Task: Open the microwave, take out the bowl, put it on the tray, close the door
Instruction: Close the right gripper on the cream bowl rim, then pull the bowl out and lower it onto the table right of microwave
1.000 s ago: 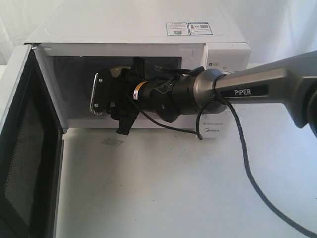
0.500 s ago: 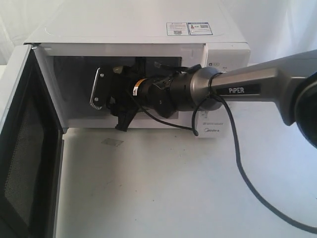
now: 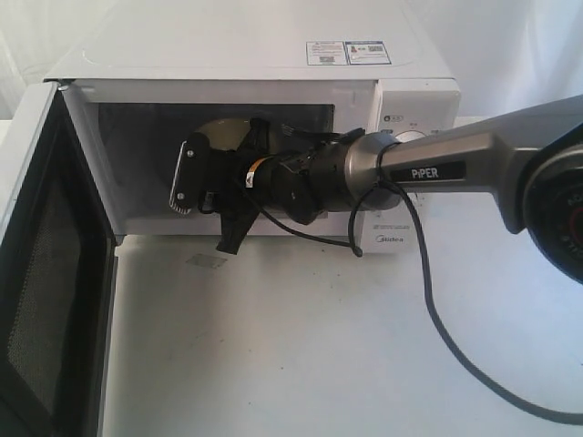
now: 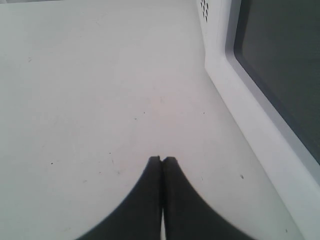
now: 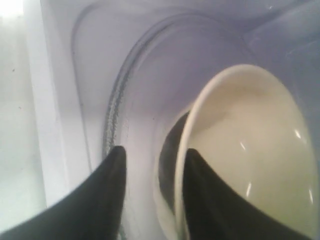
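Bowl [image 5: 245,160] sits inside the open Midea microwave [image 3: 228,55]. My right gripper [image 5: 155,152], on an arm [image 3: 455,164] marked PiPER, is half open astride its rim. My left gripper [image 4: 161,159] hangs closed and empty above the surface [image 4: 90,90].

The microwave [image 3: 228,55] stands on the white table [image 3: 273,346].

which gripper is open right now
The right gripper, inside the microwave, its fingers spread at the bowl's rim. The left gripper is shut over the table.
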{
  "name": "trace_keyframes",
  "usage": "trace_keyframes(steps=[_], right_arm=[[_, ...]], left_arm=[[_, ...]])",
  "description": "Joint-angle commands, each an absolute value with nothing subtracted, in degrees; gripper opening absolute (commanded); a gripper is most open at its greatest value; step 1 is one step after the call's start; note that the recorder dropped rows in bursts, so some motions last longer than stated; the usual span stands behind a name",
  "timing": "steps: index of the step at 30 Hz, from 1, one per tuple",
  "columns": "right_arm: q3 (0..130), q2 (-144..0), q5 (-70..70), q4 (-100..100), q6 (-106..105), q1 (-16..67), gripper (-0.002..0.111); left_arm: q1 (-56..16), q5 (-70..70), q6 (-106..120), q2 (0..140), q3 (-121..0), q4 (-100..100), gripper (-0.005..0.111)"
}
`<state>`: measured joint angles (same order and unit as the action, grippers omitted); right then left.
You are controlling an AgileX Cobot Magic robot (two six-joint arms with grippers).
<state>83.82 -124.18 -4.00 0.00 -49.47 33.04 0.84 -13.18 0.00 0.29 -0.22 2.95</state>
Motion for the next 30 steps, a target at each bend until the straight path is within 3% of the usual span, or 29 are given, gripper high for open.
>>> trace_keyframes(steps=[1, 5, 17, 23, 30], right_arm=[[84.0, -123.5, -2.9, 0.4, -49.2, 32.6, 0.018], [84.0, -122.6, -2.5, 0.4, -49.2, 32.6, 0.0], [83.9, -118.9, 12.7, 0.4, -45.7, 33.7, 0.0], [83.9, -115.3, 16.7, 0.5, -45.8, 39.3, 0.0], [83.7, -111.8, 42.3, 4.4, -41.2, 43.2, 0.0]], left_arm=[[1.0, -13.3, 0.0, 0.0, 0.0, 3.3, 0.0], [1.0, -13.3, 0.0, 0.0, 0.0, 3.3, 0.0], [1.0, -13.3, 0.0, 0.0, 0.0, 3.3, 0.0], [1.0, -13.3, 0.0, 0.0, 0.0, 3.3, 0.0], [1.0, -13.3, 0.0, 0.0, 0.0, 3.3, 0.0]])
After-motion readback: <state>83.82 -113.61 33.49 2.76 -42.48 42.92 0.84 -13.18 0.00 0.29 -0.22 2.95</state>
